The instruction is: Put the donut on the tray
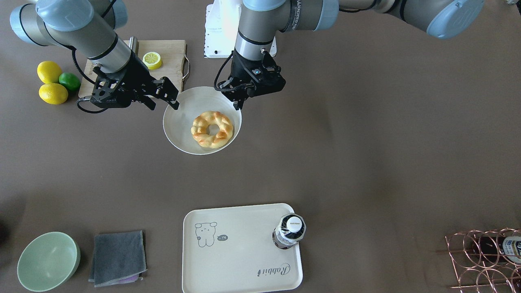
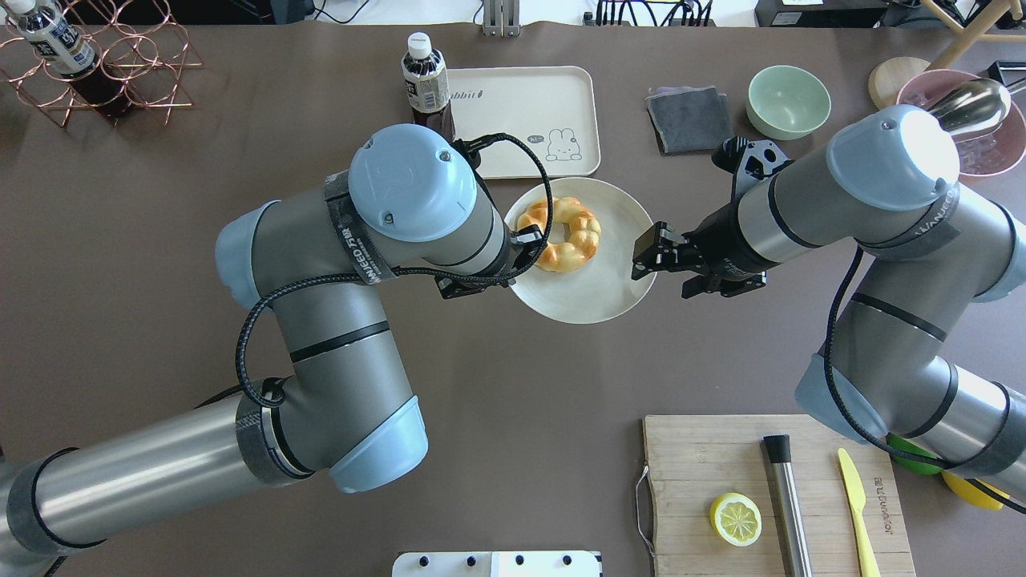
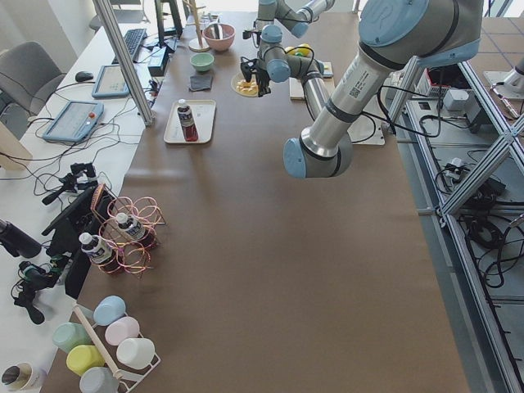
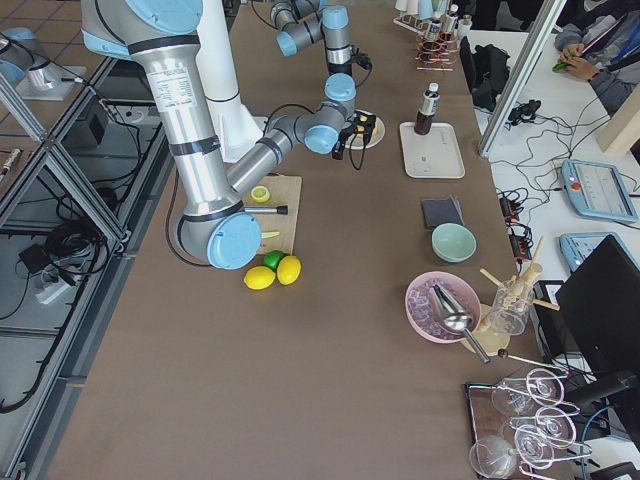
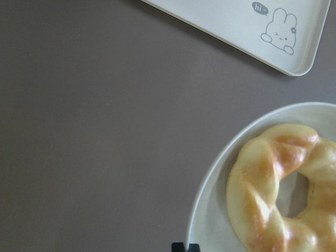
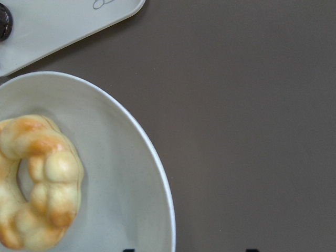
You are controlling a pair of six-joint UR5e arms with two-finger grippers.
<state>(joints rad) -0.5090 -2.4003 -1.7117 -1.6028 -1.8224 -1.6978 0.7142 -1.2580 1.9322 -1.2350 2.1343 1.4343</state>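
Observation:
The golden-brown twisted donut [image 1: 212, 129] lies in a round white shallow bowl [image 1: 176, 126] at mid-table; it also shows in the overhead view [image 2: 559, 233]. The cream rabbit tray [image 1: 242, 248] lies apart from the bowl, on the side away from the robot, with a bottle [image 1: 289, 230] standing on one corner. My left gripper [image 1: 238, 106] pinches the bowl's rim beside the donut; its fingertips [image 5: 185, 247] show over the rim. My right gripper [image 1: 164, 106] is open and empty at the opposite rim.
A wooden cutting board [image 2: 721, 449] with a lemon half [image 2: 736, 518], a steel rod and a yellow knife lies near the robot. Lemons and a lime [image 1: 72, 82] lie beside it. A green bowl [image 1: 48, 260] and a grey cloth [image 1: 118, 257] sit next to the tray. A copper bottle rack [image 1: 486, 258] stands far off.

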